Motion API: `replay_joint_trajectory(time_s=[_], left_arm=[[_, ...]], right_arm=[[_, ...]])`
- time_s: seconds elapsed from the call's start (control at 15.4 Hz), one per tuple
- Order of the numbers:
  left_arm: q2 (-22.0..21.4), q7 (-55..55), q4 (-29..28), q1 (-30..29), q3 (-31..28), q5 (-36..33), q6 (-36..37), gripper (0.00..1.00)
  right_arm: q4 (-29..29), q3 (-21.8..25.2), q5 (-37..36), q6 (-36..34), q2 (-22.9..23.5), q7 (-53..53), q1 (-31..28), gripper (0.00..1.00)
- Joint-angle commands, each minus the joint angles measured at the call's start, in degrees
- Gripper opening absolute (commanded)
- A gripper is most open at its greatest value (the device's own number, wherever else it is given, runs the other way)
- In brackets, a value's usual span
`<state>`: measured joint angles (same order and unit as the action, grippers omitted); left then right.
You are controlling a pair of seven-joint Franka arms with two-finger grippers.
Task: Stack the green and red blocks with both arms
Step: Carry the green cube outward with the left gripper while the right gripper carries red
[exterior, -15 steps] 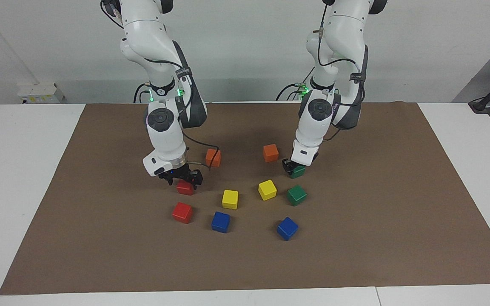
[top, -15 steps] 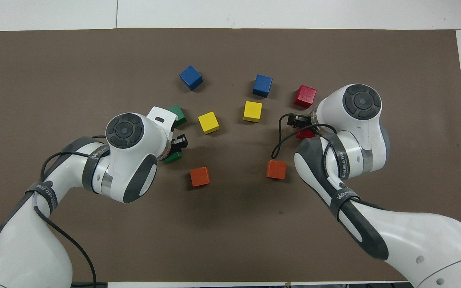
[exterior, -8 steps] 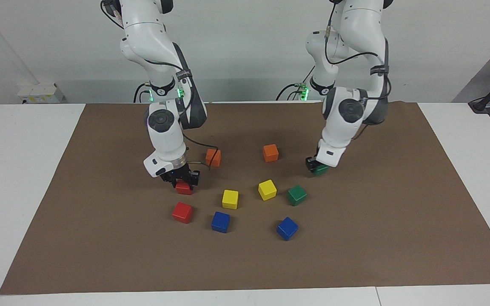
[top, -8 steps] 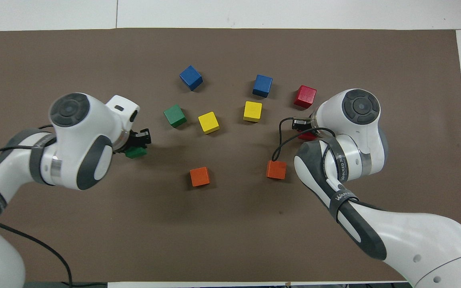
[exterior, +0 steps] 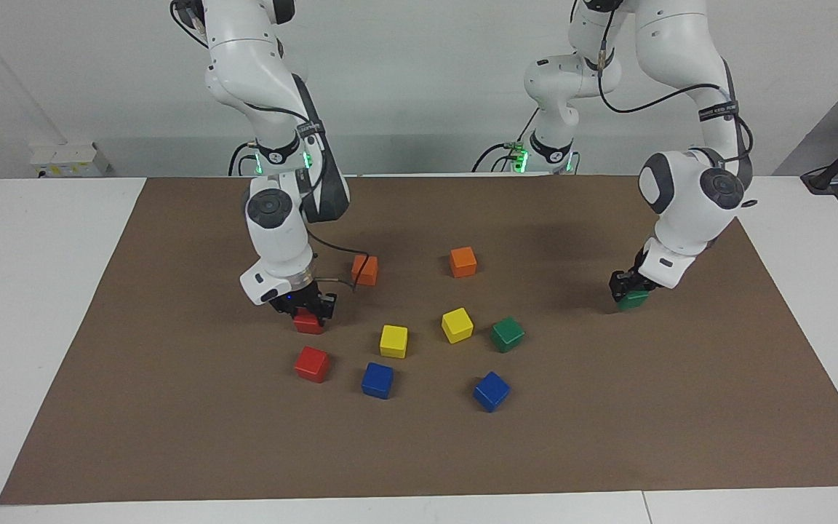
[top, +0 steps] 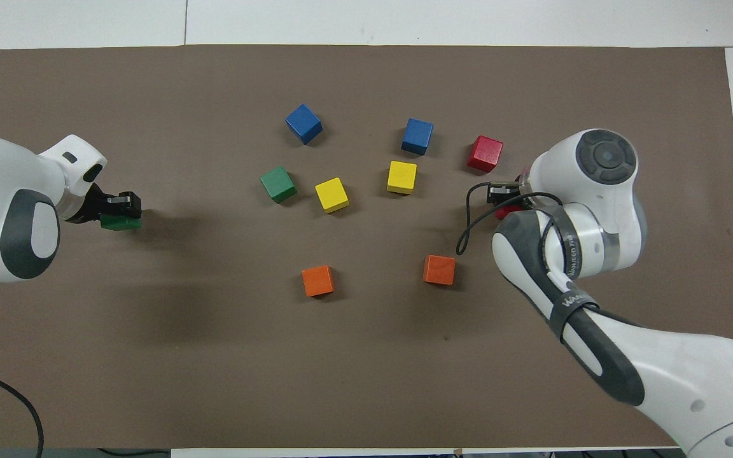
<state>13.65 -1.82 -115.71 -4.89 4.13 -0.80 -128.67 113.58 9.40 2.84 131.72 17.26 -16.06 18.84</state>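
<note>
Two glossy cubes are gripped: the left end effector (exterior: 628, 291) clamps a dark green cube (exterior: 634, 299) over the brown mat (exterior: 681, 407) near the left arm's end. The right end effector (exterior: 308, 308) clamps a bright red cube (exterior: 308, 322) low beside a second red cube (exterior: 312, 364); a second green cube (exterior: 508, 334) sits beside a yellow one (exterior: 457, 324).

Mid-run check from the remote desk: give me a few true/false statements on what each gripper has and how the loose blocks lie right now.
1. The left gripper is shut on a green block. True.
2. The right gripper is shut on a blue block. False: it is shut on a red block.
3. A red block is already stacked on another red one. False: the free red block sits alone on the brown mat, nothing on it.
4. The free green block lies beside a yellow block. True.
5. Both orange blocks lie nearer to the robots than the yellow blocks. True.
</note>
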Motion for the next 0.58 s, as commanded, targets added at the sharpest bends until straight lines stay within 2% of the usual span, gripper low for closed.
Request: replay_joint_trajectory(time_s=[0.0,0.13,0.33,0.52], left_arm=[[3.49,1.02,3.73,-0.73,0.71,-3.67,-0.53,0.0],[4.1,3.04,3.65,-1.53,0.71,-5.09,-0.97,0.0],[4.72,3.05,3.03,-2.49,0.79,-5.0,-2.72,0.0],[4.72,2.7,2.42,-2.5,0.79,-4.74,-2.82,0.02]], right_arm=[[-0.11,-0.25,-0.02,-5.41,-4.86,9.0,-6.78,0.0],[1.64,-0.25,-0.11,-3.94,-5.31,16.2,-11.7,0.0],[3.58,-0.25,-0.11,-1.73,-5.49,21.23,-15.58,0.0],[6.04,-0.25,-0.11,3.7,-3.91,26.86,-19.01,0.0]])
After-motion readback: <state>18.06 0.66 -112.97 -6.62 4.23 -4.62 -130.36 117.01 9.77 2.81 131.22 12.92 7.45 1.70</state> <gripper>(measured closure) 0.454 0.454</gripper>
